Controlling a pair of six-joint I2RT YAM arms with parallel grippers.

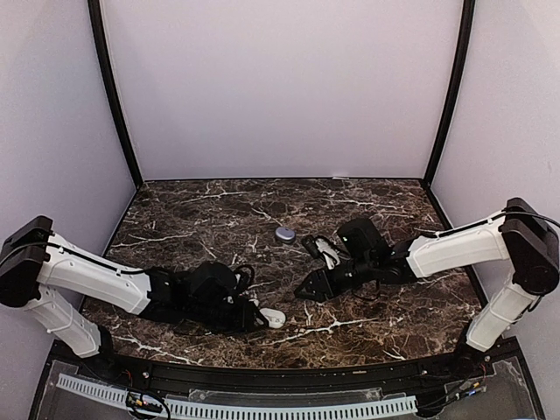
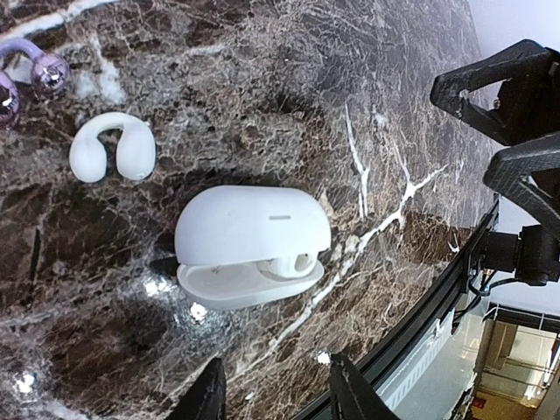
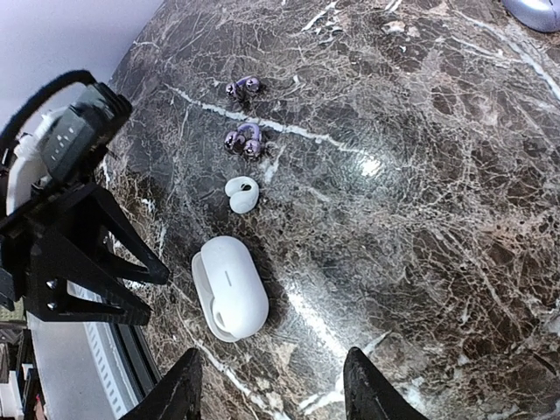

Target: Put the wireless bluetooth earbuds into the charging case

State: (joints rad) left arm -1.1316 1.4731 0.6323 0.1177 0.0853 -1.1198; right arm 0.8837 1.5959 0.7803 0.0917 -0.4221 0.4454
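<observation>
My left gripper (image 2: pixel 278 395) and right gripper (image 3: pixel 273 389) are both partly open, holding nothing.
The left one sits just beside the white charging case (image 2: pixel 254 229), ajar near the desk's near edge. One white earbud (image 2: pixel 289 262) nests inside, the other white earbud (image 2: pixel 111 149) lies loose beside it. Purple earbuds (image 3: pixel 243 138) lie farther in, and a closed lavender case (image 1: pixel 285 234) rests mid-desk.

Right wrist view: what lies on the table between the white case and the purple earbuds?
One loose white earbud lies on the marble between the white case and the nearer purple earbud, touching neither. The right wrist view shows this best.
</observation>
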